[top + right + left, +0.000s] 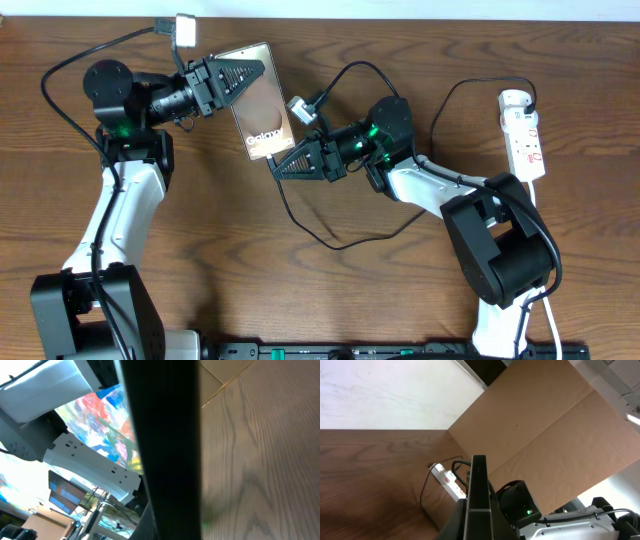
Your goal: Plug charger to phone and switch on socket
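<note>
Brown wood-grain bench point(200, 220), phone point(265, 115) gripped at the far side

A white wall point(380, 390) and a cardboard panel point(545, 425) stand behind. The left hand point(255, 70) clamps the phone's top edge. The right hand point(276, 167), closed, meets its lower edge. The charger point(333, 246) loops over the wood, and the socket point(525, 130) lies far right

The surface point(400, 290) is dark brown wood with an open grain and a low satin sheen. The phone point(262, 105) has a glossy brown-gold face with white lettering. The socket point(525, 135) is smooth white plastic with red details. The charger point(335, 246) is a matt black lead. The arm links point(125, 205) are smooth white shells on matt black housings. The cardboard point(545, 425) is brown, matt and creased.
</note>
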